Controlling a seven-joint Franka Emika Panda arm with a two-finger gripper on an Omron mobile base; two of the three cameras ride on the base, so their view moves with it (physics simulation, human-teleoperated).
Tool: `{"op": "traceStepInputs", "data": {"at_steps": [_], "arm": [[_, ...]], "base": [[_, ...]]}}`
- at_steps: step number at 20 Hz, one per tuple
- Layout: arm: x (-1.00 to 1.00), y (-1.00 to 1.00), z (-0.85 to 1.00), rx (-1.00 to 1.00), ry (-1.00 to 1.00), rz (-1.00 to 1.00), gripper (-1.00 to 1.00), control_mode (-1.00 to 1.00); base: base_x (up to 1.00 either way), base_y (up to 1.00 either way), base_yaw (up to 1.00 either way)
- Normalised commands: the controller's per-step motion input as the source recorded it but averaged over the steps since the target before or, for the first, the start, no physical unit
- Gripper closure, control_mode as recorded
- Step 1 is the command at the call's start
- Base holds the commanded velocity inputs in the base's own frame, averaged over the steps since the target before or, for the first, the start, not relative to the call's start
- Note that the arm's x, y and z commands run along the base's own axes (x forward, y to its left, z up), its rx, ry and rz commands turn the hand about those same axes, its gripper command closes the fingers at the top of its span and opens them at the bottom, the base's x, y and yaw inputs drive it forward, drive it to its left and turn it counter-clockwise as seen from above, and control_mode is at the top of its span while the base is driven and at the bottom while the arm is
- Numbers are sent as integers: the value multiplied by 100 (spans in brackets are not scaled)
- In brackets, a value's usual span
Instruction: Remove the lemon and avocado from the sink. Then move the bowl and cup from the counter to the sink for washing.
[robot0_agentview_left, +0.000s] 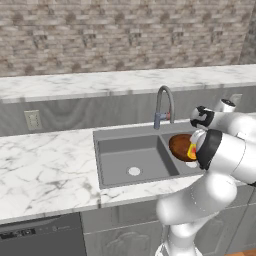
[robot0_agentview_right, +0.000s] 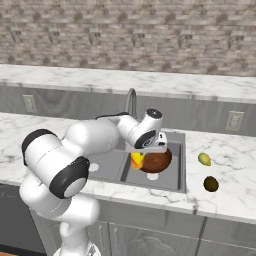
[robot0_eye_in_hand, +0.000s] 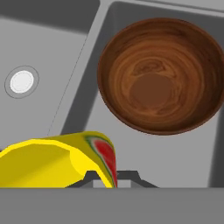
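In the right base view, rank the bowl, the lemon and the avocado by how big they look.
1. bowl, largest though partly hidden by the arm.
2. avocado and lemon look alike; the avocado is nearer the camera, so no ranking.

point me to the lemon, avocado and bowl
lemon (robot0_agentview_right: 204, 159), right base view: middle of the fruit, on the counter right of the sink.
avocado (robot0_agentview_right: 211, 184), right base view: middle of the dark fruit, nearer the counter edge.
bowl (robot0_eye_in_hand: 151, 89), hand view: inner bottom.
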Motion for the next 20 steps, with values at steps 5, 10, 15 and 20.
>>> {"op": "traceStepInputs", "data": {"at_steps": [5, 10, 15, 20], "arm": [[3, 3, -8, 0, 0, 0, 100, -100], [3, 2, -11, 0, 0, 0, 100, -100], [6, 0, -13, -2, 0, 0, 100, -100], [11, 0, -15, -2, 0, 0, 100, -100]], "base": [[0, 0, 0], [0, 0, 0], [0, 0, 0], [0, 0, 0]]}}
